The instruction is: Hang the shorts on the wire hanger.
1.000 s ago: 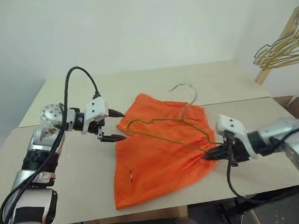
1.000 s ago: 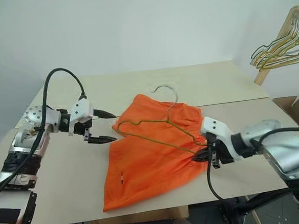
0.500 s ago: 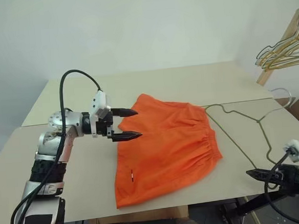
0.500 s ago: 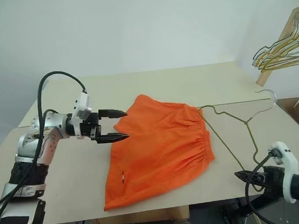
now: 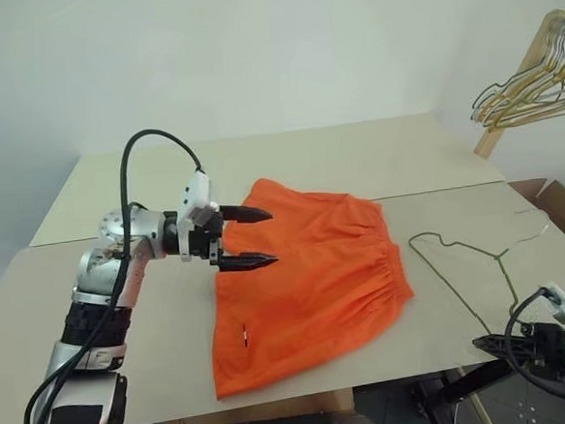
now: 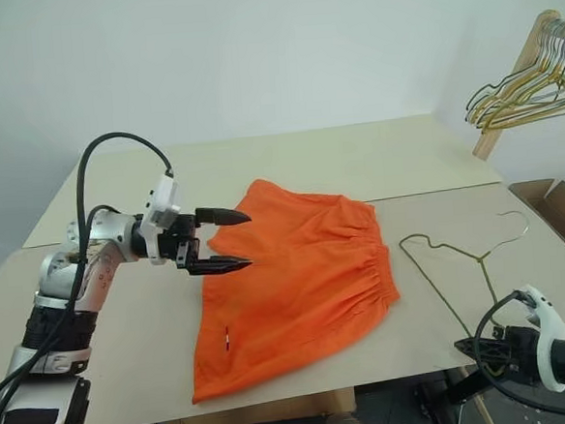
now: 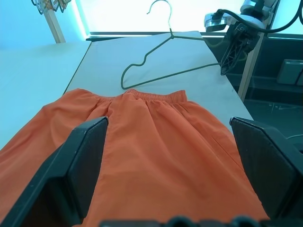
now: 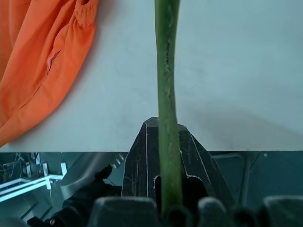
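The orange shorts (image 5: pixel 307 278) lie flat in the middle of the table (image 5: pixel 356 158), with the gathered waistband towards the right. My left gripper (image 5: pixel 272 237) hovers open at their left edge, its fingers pointing across the fabric. The wire hanger (image 5: pixel 500 255) lies on the table to the right of the shorts, apart from them, with its hook (image 5: pixel 535 219) towards the far right. My right gripper (image 5: pixel 480 342) is at the table's front right edge, shut on the hanger's near corner. In the right wrist view the wire (image 8: pixel 166 71) runs between the closed fingers.
A bunch of wire hangers (image 5: pixel 531 88) hangs on a wooden rail at the far right. An open cardboard box (image 5: pixel 563 207) stands by the table's right side. A seam crosses the table under the back part of the shorts.
My right gripper has dragged the hanger off the shorts to the right and drawn back to the table's front right edge. My left gripper has shifted right over the shorts' edge, still open.
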Available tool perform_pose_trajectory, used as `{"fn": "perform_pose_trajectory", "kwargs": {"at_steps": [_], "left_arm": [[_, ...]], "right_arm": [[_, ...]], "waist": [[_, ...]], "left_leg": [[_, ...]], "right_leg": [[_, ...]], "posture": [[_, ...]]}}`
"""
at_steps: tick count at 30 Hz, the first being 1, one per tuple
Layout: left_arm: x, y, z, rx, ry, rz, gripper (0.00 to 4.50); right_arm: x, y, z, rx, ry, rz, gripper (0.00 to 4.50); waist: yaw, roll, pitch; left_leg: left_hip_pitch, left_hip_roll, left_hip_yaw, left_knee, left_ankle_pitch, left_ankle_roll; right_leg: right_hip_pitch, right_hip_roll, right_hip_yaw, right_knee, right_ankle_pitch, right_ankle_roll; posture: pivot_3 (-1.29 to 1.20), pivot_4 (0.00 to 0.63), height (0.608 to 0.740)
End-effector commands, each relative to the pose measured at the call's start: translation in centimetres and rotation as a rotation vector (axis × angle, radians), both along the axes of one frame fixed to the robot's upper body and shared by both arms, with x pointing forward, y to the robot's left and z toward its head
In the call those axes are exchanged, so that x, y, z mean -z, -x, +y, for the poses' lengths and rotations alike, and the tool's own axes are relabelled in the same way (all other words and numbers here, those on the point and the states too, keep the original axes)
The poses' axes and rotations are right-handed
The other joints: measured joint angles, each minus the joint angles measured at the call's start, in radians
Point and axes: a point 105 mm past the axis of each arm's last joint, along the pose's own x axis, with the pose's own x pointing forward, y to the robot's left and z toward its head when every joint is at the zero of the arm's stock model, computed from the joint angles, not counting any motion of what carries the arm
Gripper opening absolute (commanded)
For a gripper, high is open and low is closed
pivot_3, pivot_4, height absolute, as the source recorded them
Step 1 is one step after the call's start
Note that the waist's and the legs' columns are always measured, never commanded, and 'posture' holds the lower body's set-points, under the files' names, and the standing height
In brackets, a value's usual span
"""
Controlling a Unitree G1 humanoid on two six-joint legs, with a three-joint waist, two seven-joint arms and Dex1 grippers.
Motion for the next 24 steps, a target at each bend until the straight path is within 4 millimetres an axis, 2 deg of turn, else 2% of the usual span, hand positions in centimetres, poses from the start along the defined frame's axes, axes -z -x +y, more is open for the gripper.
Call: {"fn": "perform_pose_trajectory", "kwargs": {"at_steps": [1, 6, 15, 24], "left_arm": [[-0.9, 0.4, 0.3, 0.007, 0.011, -0.031, 4.47], [-0.9, 0.6, 0.4, 0.002, 0.008, -0.034, 4.47], [-0.8, 0.8, 0.8, -0.014, -0.006, -0.04, 4.47], [-0.8, 0.8, 0.8, -0.023, -0.013, -0.05, 4.47]], "right_arm": [[-1.6, 0.1, 1.3, -0.076, -0.1, -0.035, 0.0], [-1.9, 0.2, 2.0, -0.112, -0.144, -0.025, 0.0], [-2.1, 1.5, 1.7, -0.1, -0.195, 0.008, 0.0], [-3.5, 1.9, 2.2, -0.14, -0.277, -0.01, 0.0]], "waist": [[0.002, 0.0, 0.0], [0.007, -0.001, 0.001], [0.018, -0.001, 0.001], [0.03, -0.001, 0.002]], "left_leg": [[0.0, 0.0, 0.0, 0.0, 0.0, 0.0], [0.0, 0.0, 0.0, 0.0, 0.0, 0.0], [-0.001, 0.0, 0.0, -0.001, 0.0, 0.0], [-0.001, 0.0, 0.0, -0.001, 0.0, 0.0]], "right_leg": [[0.0, 0.0, 0.0, 0.0, 0.0, 0.0], [0.0, 0.0, 0.0, -0.001, 0.0, 0.0], [0.0, 0.0, -0.001, -0.003, 0.0, 0.0], [0.0, 0.0, -0.001, -0.004, 0.0, 0.0]], "posture": [[-0.11, 0.038, 0.74], [-0.1, 0.039, 0.74], [-0.08, 0.042, 0.74], [-0.07, 0.041, 0.74]]}}
